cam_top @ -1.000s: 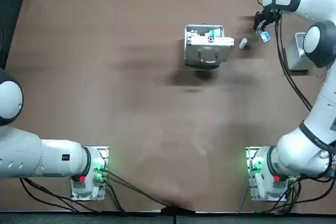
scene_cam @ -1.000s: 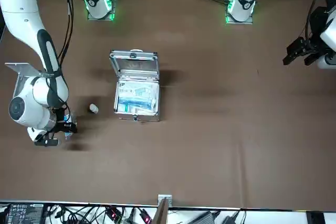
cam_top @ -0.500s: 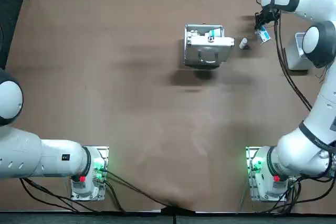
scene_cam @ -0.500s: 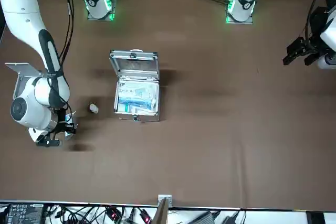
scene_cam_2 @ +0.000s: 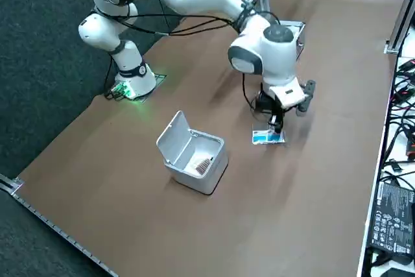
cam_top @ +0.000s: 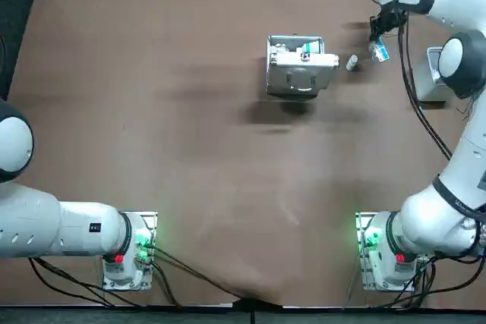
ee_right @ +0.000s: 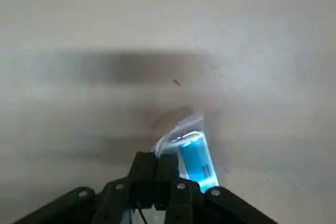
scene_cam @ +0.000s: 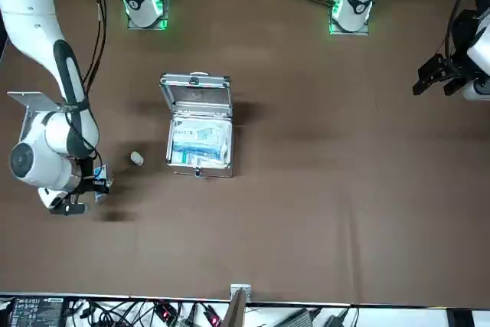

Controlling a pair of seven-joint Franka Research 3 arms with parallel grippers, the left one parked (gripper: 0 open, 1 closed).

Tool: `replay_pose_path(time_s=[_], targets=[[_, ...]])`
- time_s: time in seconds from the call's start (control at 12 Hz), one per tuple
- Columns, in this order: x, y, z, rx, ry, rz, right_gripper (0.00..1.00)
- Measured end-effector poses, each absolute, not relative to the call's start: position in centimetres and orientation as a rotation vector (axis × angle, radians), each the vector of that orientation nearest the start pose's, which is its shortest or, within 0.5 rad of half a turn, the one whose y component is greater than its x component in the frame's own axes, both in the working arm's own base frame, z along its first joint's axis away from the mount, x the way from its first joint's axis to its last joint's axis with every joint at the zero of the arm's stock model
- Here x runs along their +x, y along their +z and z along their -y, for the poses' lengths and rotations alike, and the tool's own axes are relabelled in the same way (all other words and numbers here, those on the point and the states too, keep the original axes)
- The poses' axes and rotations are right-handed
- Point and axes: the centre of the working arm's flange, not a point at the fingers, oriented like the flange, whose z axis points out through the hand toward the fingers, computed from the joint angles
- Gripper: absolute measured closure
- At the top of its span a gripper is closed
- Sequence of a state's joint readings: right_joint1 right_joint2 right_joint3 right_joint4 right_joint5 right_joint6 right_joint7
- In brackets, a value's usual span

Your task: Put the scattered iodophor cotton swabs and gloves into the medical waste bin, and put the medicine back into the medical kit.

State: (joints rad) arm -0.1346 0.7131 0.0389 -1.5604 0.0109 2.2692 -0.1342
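Observation:
My right gripper (cam_top: 377,34) is shut on a small clear packet with a blue and white swab pack (cam_top: 379,51) near the table's far right. The packet hangs from the closed fingertips (ee_right: 155,167) just above the brown table, seen as a blue strip (ee_right: 192,157) in the wrist view and as a dangling packet (scene_cam_2: 268,136) from the side. A small white medicine bottle (cam_top: 352,62) stands between the packet and the open silver medical kit (cam_top: 298,66). The kit (scene_cam: 198,137) holds blue and white boxes.
The grey waste bin (scene_cam_2: 192,156), lid up, stands at the table's right edge beside my arm (cam_top: 429,73), with something reddish-brown inside. The kit's raised lid (scene_cam: 195,91) faces the robot's side. Cables and equipment line the far edge of the table.
My right gripper with the packet has drifted slightly toward the far edge of the table. The bottle, kit and bin have not moved.

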Motion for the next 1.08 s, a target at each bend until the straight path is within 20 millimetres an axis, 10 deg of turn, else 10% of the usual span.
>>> replay_pose_path(time_s=[0.58,1.08], targets=[[68.4,38.1,8.3,-3.127,-0.02,0.042,0.99],[64.0,39.7,20.4,-3.12,0.111,0.161,0.99]])
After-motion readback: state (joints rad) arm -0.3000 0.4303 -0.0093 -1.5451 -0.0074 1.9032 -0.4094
